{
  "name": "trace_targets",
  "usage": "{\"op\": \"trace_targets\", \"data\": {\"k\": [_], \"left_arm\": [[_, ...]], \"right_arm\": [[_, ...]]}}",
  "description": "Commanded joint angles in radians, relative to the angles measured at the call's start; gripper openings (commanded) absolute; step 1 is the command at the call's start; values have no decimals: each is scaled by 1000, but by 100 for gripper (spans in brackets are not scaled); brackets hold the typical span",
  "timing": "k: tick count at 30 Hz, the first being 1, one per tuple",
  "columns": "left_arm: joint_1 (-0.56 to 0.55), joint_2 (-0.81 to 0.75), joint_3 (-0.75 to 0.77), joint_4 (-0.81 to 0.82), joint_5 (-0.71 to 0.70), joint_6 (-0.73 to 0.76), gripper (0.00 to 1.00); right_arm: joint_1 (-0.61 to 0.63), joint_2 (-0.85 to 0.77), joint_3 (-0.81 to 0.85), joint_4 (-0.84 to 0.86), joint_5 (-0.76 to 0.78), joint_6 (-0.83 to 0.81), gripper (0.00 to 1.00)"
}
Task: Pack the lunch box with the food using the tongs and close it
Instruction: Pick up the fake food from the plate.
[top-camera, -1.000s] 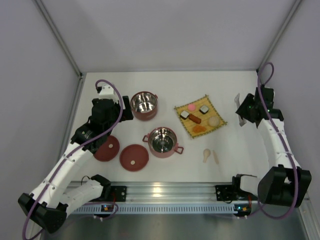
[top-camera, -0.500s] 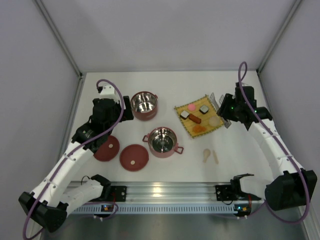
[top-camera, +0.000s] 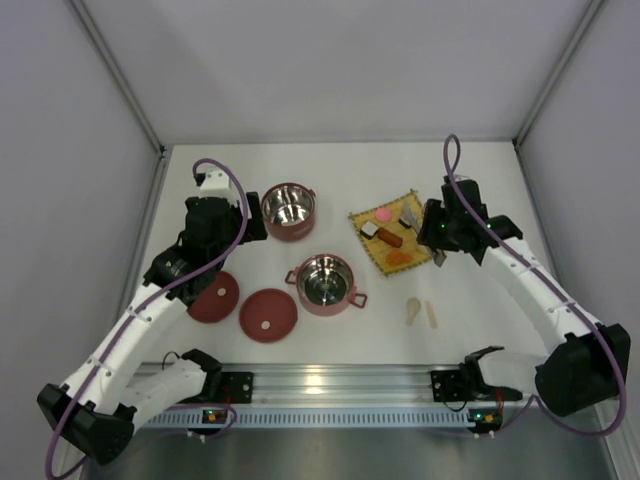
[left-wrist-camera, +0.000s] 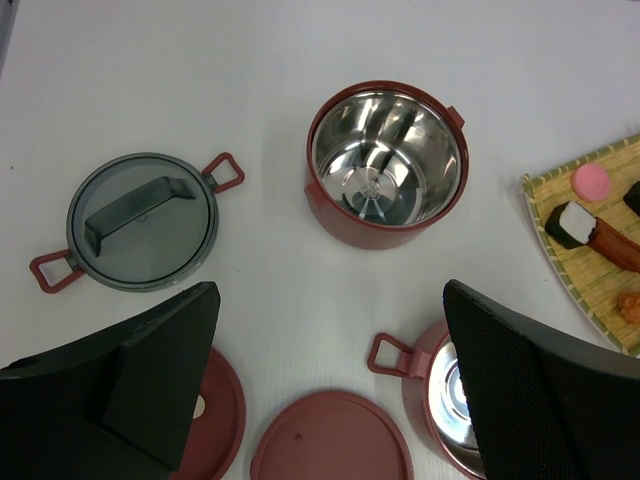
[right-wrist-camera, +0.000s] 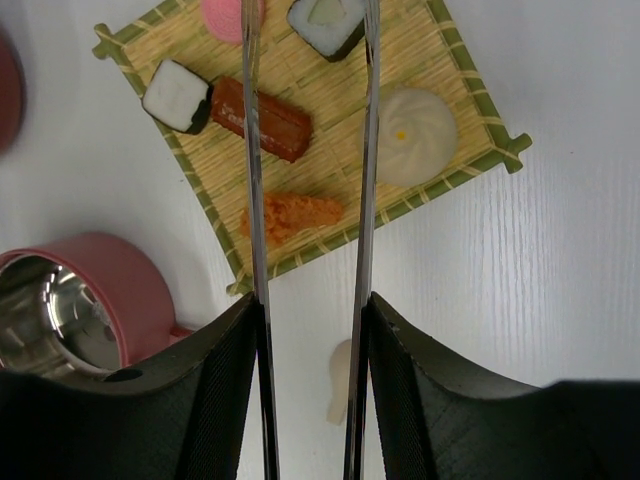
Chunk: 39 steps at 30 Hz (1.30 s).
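The right claw (right-wrist-camera: 310, 312) grips the tongs (right-wrist-camera: 252, 150), their arms reaching over the food (right-wrist-camera: 285, 128) on the bamboo mat (right-wrist-camera: 440, 80). The left claw (left-wrist-camera: 328, 330) gapes wide above an open lunch box bowl (left-wrist-camera: 380, 232) on the bench (left-wrist-camera: 200, 60).

Tongs (right-wrist-camera: 253, 150) tips beyond right wrist view's top edge
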<state>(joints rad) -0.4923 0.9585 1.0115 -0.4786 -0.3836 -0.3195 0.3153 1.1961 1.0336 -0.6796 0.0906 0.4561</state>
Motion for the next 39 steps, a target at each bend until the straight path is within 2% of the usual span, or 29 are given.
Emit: {"op": "trace_targets", "data": {"k": [1, 13, 24, 39], "left_arm": [[0, 3, 21, 18, -17, 0, 99], [0, 9, 22, 18, -24, 2, 99], [0, 14, 21, 17, -29, 5, 99], [0, 17, 22, 17, -28, 5, 99]], "right_arm": [[41, 46, 11, 29, 57, 1, 45], [59, 126, 20, 63, 129, -4, 46], [62, 188, 49, 87, 87, -23, 46], [77, 175, 83, 68, 86, -31, 46]]}}
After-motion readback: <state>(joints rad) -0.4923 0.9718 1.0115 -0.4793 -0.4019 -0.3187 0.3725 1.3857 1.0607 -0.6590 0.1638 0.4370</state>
